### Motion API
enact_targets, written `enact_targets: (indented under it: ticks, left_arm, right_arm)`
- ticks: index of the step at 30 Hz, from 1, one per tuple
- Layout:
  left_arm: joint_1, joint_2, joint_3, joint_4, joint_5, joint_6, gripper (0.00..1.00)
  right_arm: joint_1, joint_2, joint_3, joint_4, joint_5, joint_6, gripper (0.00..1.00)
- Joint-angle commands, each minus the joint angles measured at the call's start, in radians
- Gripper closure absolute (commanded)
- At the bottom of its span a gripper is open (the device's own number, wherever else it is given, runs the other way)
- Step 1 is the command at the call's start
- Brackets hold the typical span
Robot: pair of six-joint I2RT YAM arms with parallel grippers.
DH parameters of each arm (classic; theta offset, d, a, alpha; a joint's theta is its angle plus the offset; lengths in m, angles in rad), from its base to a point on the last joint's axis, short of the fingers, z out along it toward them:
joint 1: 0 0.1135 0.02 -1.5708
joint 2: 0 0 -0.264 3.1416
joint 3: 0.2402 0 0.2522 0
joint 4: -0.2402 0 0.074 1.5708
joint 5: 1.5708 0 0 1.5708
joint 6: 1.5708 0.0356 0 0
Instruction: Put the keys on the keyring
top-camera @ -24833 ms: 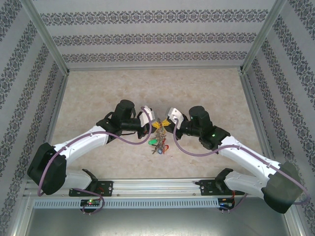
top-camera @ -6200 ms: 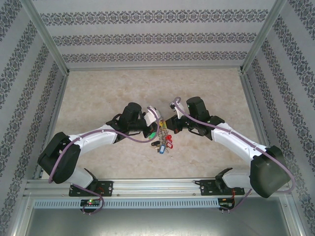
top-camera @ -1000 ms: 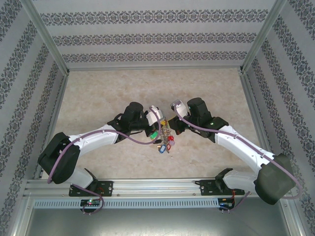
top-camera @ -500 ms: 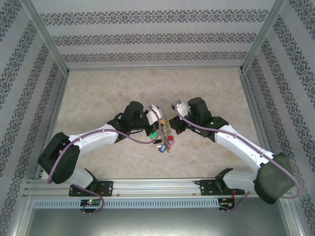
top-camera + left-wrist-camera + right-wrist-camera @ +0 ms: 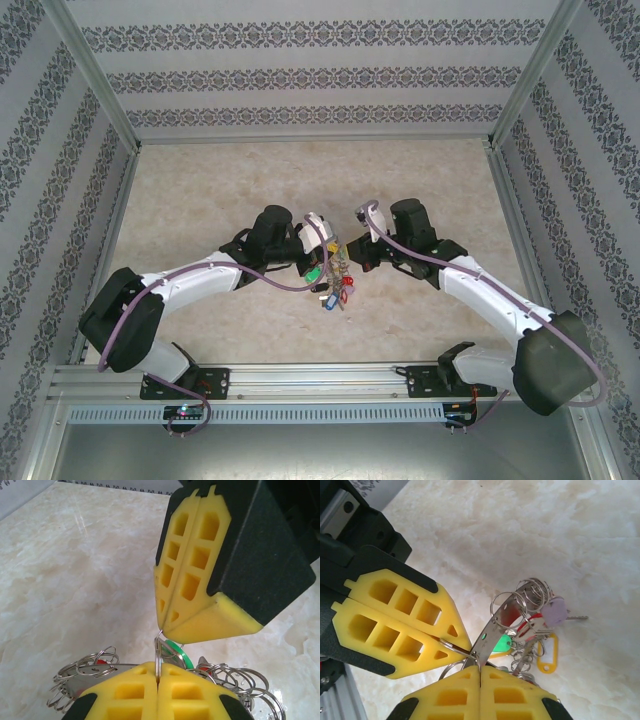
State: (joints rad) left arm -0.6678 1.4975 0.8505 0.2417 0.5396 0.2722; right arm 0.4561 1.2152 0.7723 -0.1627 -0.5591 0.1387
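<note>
**Keyring held between both grippers above the table.** The keyring (image 5: pixel 487 631), a flat grey metal band fringed with small split rings and tagged keys, hangs clear of the table near its centre, between the two arms. The right gripper (image 5: pixel 480 680) has its yellow pads pressed together on a thin wire ring. This appears to fix the ring so that it is presented to the other arm. The left gripper (image 5: pixel 158 685), its pads likewise closed, pinches a thin wire loop (image 5: pixel 158 652). The loop rises to meet the tip of the right gripper, so the two sets of fingertips almost touch. A green tag (image 5: pixel 173 652) sits just behind this loop, which suggests that the loop belongs to the green-tagged key and is being fed onto the band. Whether it has already passed over the end cannot be told. A red tag (image 5: pixel 348 290), a yellow tag (image 5: pixel 547 656) and a lilac tag (image 5: pixel 553 611) dangle below with the rest of the bunch.

The table (image 5: pixel 200 190) is pale with a marble pattern. Walls (image 5: pixel 320 80) papered in ornamental stripes enclose it, with aluminium posts (image 5: pixel 95 80) at the corners. A mounting rail (image 5: pixel 320 380) carries the arm bases at the near edge.
</note>
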Motion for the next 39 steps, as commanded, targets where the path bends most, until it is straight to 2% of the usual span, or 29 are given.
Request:
enact_targets:
  ticks: [1,15,19,24,30,35,39]
  left_arm:
    - [-0.005,0.006,0.052,0.099,0.054,-0.027,1.00]
    - [-0.006,0.031,0.089,-0.018,0.021,-0.004,1.00]
    - [-0.009,0.051,0.119,-0.057,0.026,-0.002,0.82]
    - [-0.011,0.039,0.111,-0.055,0.019,0.001,0.77]
    - [-0.010,0.005,0.066,-0.008,-0.005,-0.012,0.74]
    - [-0.009,-0.031,-0.003,0.089,-0.065,-0.070,0.71]
    - [-0.009,-0.040,-0.045,0.151,-0.072,-0.106,0.71]
  right_arm:
    - [-0.025,0.019,-0.029,0.034,-0.072,0.021,1.00]
    - [-0.062,-0.017,-0.029,0.051,-0.186,0.022,1.00]
    - [-0.062,-0.022,-0.028,0.049,-0.175,0.027,1.00]
    - [-0.060,-0.040,-0.022,0.041,-0.162,0.029,1.00]
    - [-0.060,-0.040,-0.014,0.003,-0.113,0.023,1.00]
    - [-0.062,-0.039,-0.016,-0.038,-0.040,0.025,1.00]
    - [-0.062,-0.043,-0.021,-0.041,-0.031,0.034,1.00]
